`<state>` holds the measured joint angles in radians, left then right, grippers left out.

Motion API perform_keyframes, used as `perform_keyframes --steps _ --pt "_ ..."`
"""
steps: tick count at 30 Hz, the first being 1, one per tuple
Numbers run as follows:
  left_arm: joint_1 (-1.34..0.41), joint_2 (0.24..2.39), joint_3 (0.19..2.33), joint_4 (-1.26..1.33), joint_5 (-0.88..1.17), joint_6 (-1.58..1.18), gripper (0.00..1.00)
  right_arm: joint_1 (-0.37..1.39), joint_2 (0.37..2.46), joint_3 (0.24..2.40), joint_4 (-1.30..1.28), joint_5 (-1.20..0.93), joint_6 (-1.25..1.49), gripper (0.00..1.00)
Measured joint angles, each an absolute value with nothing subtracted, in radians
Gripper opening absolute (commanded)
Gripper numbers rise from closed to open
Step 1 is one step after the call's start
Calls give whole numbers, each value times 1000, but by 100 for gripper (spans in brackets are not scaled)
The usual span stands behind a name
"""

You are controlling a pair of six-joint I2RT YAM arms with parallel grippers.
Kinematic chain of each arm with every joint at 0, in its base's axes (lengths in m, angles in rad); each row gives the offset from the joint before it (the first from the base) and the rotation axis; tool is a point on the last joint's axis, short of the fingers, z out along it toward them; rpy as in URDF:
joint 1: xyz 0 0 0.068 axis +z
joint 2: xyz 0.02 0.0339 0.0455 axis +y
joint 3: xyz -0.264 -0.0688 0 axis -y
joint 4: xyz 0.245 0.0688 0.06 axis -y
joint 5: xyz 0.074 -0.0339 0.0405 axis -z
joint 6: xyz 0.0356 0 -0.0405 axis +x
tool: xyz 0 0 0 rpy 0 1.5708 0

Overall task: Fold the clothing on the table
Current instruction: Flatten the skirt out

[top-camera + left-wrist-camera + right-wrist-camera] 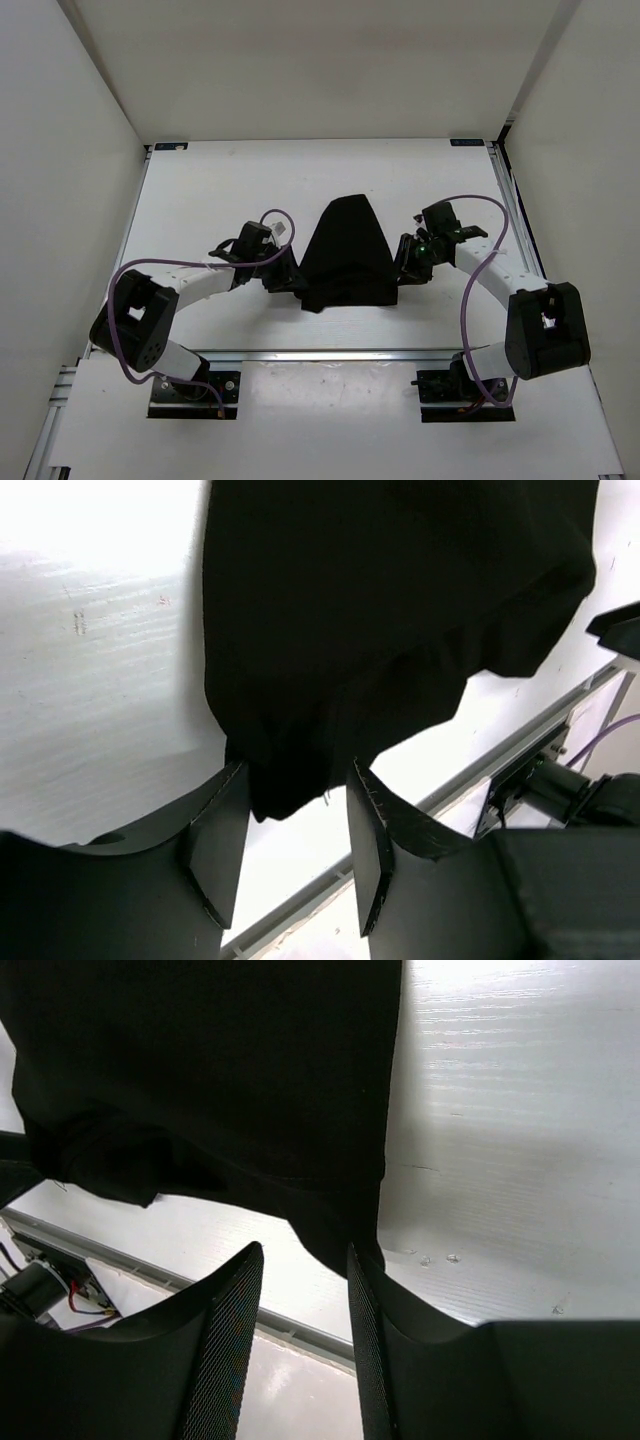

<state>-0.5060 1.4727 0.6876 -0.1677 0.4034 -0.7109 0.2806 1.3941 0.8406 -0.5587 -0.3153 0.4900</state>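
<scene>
White table (200,190) bearing clothing (348,255) already folded into a narrow wedge; left gripper (298,810) and right gripper (305,1272) spread astride its near corners, pinching nothing; likely another fold left.

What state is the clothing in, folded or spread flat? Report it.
Folded, at least partly: the clothing lies on the table as a narrow tapered shape, with overlapping layers along its near edge.

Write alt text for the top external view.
A black garment lies crumpled on the table, tapering toward the far edge. Jaws of the left arm sit at its near-left corner, those of the right arm at its right edge.
</scene>
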Motion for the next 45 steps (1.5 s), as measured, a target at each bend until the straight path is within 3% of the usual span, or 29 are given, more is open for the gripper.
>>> perform_keyframes --steps 3,6,8,9,13,18,22,28,32,44,45 --pt "-506 1477 688 -160 397 -723 45 276 1394 841 -566 -314 487 44" --pt "-517 1503 688 -142 376 -729 25 270 1394 841 -581 -314 482 44" --pt "-530 1535 688 -130 358 -727 4 265 1394 841 -591 -312 474 44" --pt "-537 1558 691 -127 349 -722 0 263 1394 842 -596 -311 469 43" --pt "-554 1674 793 -125 355 -724 0 252 1371 842 -624 -288 462 43" --pt "-573 1882 1100 -118 356 -738 0 218 1312 842 -635 -267 461 43" --pt "-559 1918 1255 -88 355 -737 1 212 1300 842 -635 -248 461 43" --pt "-431 1799 1055 -8 365 -773 1 242 1303 852 -649 -103 464 46" --pt "-392 1781 949 -15 359 -779 1 171 1344 886 -630 -54 463 47" --pt "-425 1746 910 -45 361 -759 0 120 1586 889 -346 -299 495 46" --pt "-423 1743 907 -47 361 -758 0 122 1604 889 -334 -313 497 42"
